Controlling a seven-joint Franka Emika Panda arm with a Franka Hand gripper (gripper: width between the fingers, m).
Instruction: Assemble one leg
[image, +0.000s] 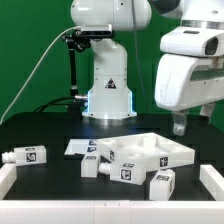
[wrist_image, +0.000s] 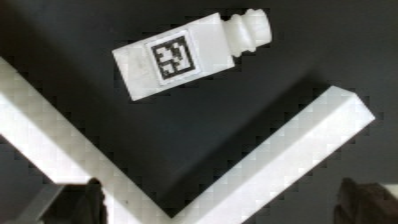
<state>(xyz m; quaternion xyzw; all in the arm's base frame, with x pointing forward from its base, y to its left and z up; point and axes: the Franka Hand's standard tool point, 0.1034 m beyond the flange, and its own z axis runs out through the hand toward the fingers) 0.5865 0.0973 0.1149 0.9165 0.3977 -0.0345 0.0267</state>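
Observation:
Several white legs with black tags lie on the black table: one at the exterior view's left, two in front of the white tabletop, and one near the front right. My gripper hangs high above the table at the exterior view's right, holding nothing. In the wrist view one tagged leg lies flat with its threaded end visible, well away from my gripper. The dark fingertips stand far apart at the frame's edge, open and empty.
A white rail forms a corner under the gripper in the wrist view; it runs along the table's front and right side. The marker board lies behind the legs. The robot base stands at the back.

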